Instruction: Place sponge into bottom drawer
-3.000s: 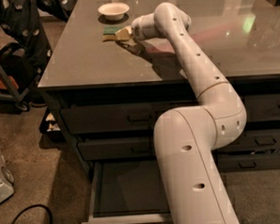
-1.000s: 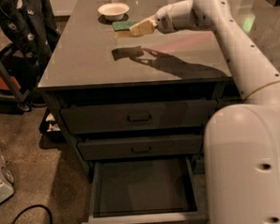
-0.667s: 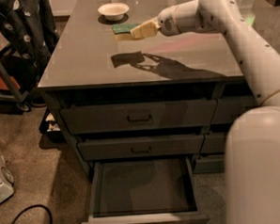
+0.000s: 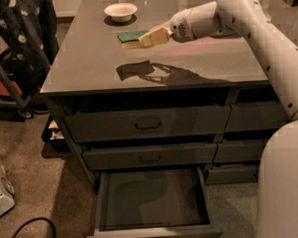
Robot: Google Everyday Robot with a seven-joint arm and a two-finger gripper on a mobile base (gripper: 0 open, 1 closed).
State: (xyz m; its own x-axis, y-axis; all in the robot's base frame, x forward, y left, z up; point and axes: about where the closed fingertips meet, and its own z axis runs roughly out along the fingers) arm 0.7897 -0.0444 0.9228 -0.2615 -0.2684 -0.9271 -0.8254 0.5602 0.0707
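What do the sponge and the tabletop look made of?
Green-topped yellow rectangular sponge, held in the hand above the table: likely soft foam under a matte scouring layer, judging by its two colour layers. Dark grey tabletop: smooth, semi-gloss, perhaps laminate; it reflects light.

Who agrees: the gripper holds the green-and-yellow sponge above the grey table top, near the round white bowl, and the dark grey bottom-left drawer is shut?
Wrong on the drawer. The camera view shows the dark grey bottom-left drawer pulled open, not shut. The gripper does hold the green-and-yellow sponge above the grey table top, near the round white bowl.
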